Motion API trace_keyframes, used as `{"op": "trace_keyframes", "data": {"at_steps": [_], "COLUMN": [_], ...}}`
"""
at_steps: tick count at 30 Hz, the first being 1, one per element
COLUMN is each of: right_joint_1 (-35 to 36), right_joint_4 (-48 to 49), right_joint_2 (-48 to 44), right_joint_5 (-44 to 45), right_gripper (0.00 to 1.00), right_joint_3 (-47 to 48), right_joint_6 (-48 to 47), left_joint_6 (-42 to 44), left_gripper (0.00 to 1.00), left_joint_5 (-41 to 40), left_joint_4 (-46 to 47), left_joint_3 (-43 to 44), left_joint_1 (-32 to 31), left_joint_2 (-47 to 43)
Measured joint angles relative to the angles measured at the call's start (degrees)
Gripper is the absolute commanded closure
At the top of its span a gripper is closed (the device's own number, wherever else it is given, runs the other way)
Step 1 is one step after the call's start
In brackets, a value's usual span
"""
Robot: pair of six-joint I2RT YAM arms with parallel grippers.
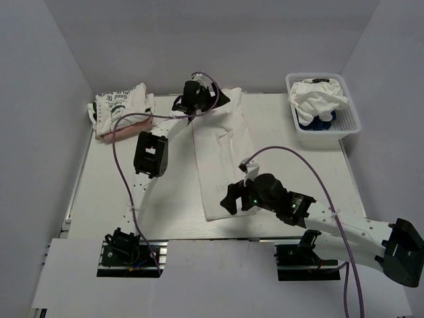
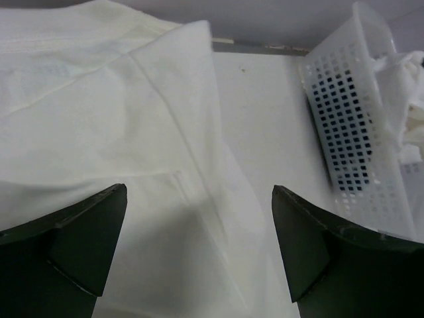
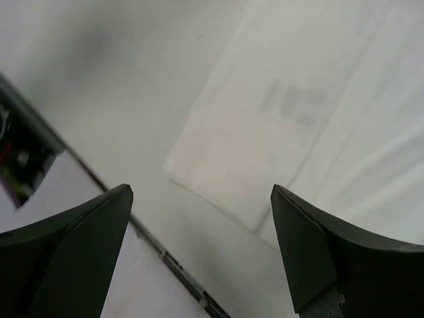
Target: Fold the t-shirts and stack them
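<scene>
A white t-shirt lies folded into a long strip down the middle of the table. My left gripper is open just above its far end; the left wrist view shows the open gripper over the creased cloth, holding nothing. My right gripper is open at the strip's near end; in the right wrist view the gripper hovers over the shirt's near corner, empty. A stack of folded t-shirts sits at the back left, a white one with black lettering on top, a pinkish one under it.
A white lattice basket at the back right holds crumpled white and navy shirts; its wall shows in the left wrist view. The table's near edge runs just below my right gripper. Grey walls enclose the table.
</scene>
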Motion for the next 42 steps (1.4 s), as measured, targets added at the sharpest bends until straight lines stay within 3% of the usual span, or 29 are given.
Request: {"op": "trace_keyframes", "data": {"at_steps": [3, 7, 11, 14, 19, 22, 33, 38, 42], "right_joint_1": [-0.7, -3.6, -7.5, -11.0, -14.1, -14.1, -14.1, -14.1, -14.1], "right_joint_4": [-0.7, -9.0, -17.6, -22.3, -24.1, -24.1, -23.3, -21.7, -21.1], "right_joint_2": [-1.7, -0.5, 2.1, 3.1, 1.9, 1.1, 5.7, 4.8, 2.7], "right_joint_5": [9.8, 20.3, 24.9, 25.2, 20.8, 16.2, 12.0, 10.7, 8.4], "right_gripper": [0.1, 0.1, 0.1, 0.17, 0.19, 0.22, 0.42, 0.42, 0.42], "right_joint_3": [0.3, 3.0, 3.7, 3.7, 1.7, -0.2, -1.6, -2.9, -3.1], "right_joint_6": [4.9, 11.0, 14.4, 15.7, 13.0, 10.0, 8.9, 8.9, 8.8], "left_joint_6": [3.8, 7.6, 8.2, 6.6, 2.8, 1.5, -2.3, -3.3, -3.7], "left_gripper": [0.0, 0.0, 0.0, 0.0, 0.0, 0.0, 0.0, 0.0, 0.14], "left_joint_5": [-0.1, -1.2, -4.0, -4.5, -4.6, -4.1, -6.5, -8.3, -9.2], "left_joint_4": [-7.2, -11.1, -8.3, -7.0, -10.4, -16.6, -21.6, -22.2, -22.0], "left_joint_3": [-7.9, -26.0, -48.4, -64.3, -84.4, -91.4, -91.6, -90.9, -89.6], "left_joint_1": [-1.0, -3.1, -5.8, -7.3, -10.5, -14.1, -23.0, -23.5, -24.0], "left_joint_2": [-11.9, -37.2, -63.2, -74.7, -73.5, -70.4, -71.3, -70.2, -68.6]}}
